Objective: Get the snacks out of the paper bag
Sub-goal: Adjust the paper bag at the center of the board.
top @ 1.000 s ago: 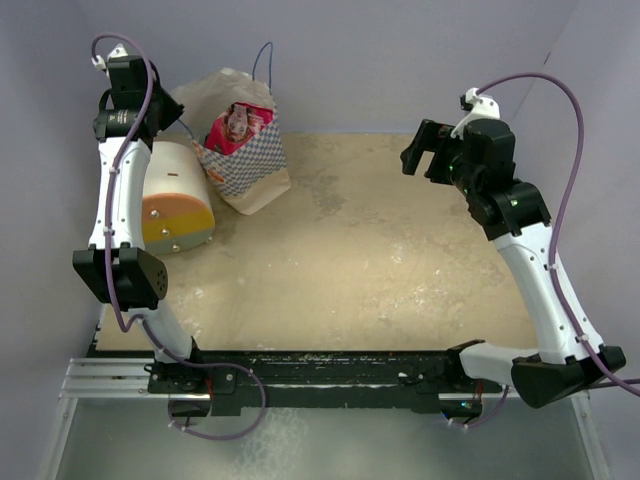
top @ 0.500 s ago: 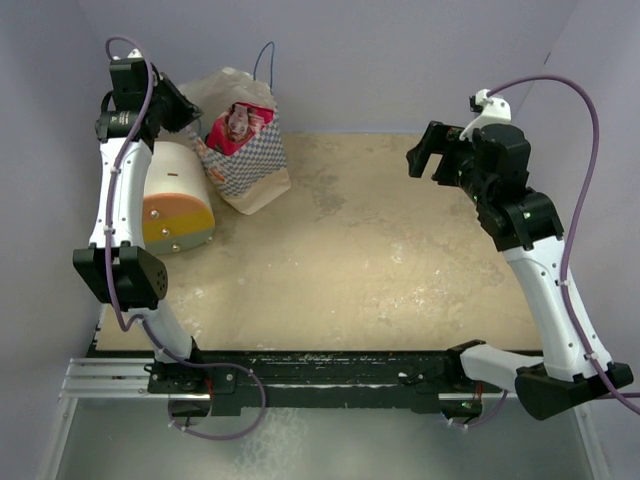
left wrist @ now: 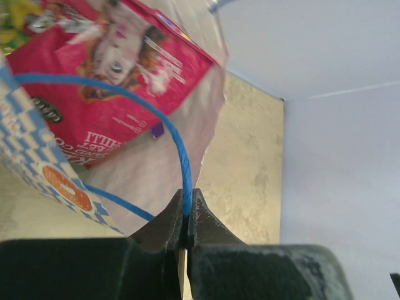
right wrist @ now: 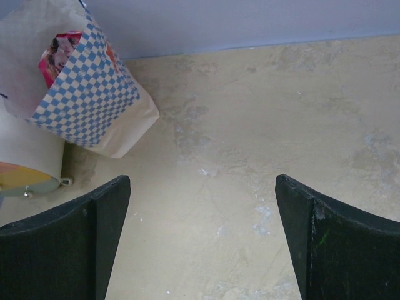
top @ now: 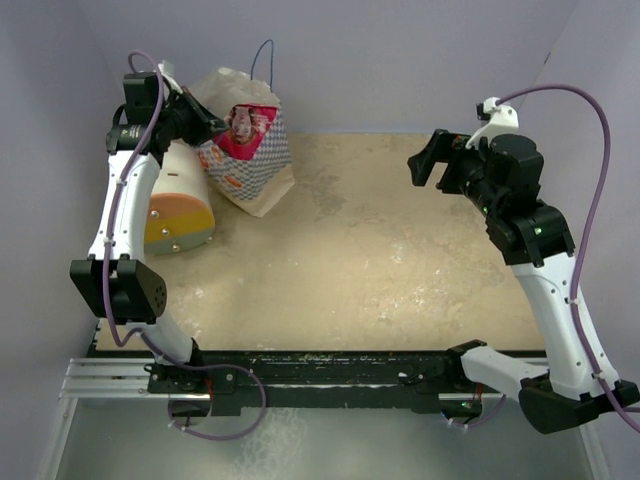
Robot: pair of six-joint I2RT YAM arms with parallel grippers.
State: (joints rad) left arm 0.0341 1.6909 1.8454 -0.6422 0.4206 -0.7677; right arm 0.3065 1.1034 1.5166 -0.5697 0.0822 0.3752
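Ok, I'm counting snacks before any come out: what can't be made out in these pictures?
1. Top view: the wall of the bag hides everything below the top of the pink packet, so no count is possible.
2. Left wrist: a yellow-green scrap is cut off by the top-left corner; packet or not, unclear.
3. Right wrist: the bag's mouth is cut off by the top edge, the cylinder by the left edge.

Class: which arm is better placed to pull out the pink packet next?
Probably right: the right gripper is open and empty; the left gripper is shut on the blue cord handle of the paper bag.
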